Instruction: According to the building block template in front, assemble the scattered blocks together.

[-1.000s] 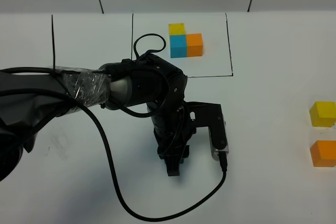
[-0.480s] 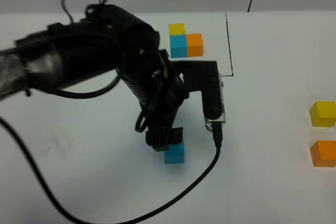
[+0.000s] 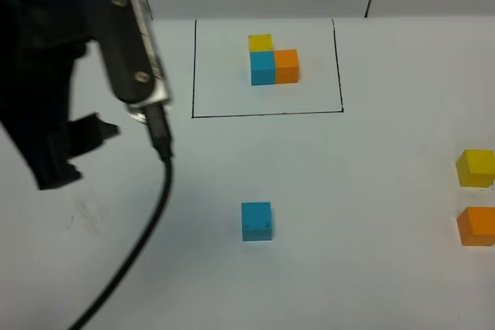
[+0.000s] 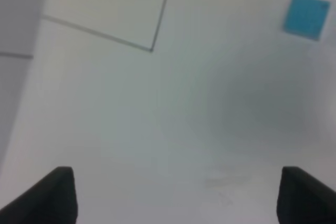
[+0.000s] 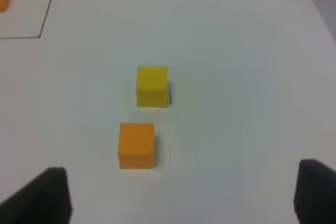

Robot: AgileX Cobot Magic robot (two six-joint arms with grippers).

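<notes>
While left gripper [image 4: 176, 198] and right gripper [image 5: 181, 198] gape empty, sky-blue cube [image 3: 256, 221] sits clear — yellow cube [image 3: 475, 168], orange cube [image 3: 476, 226] far right.

Sky-blue block [image 3: 256, 221] smooth, matt; table [image 3: 371, 191] matt; left fingers [image 4: 52, 195] matt.

- The high cam sits well above the white table [image 3: 371, 284] and looks steeply down toward the back wall. It's far enough back to fit the whole template [image 3: 268, 59] and every loose cube.
- The left wrist cam hangs fairly high and tilts down at the table, and it's blurry. It shares the blue cube [image 4: 306, 17] and one corner of the black outline [image 4: 151, 50] with the high cam.
- The right wrist cam looks down from closer in. It shares the yellow cube [image 5: 152, 85] and orange cube [image 5: 136, 145] seen at the high view's right edge.
</notes>
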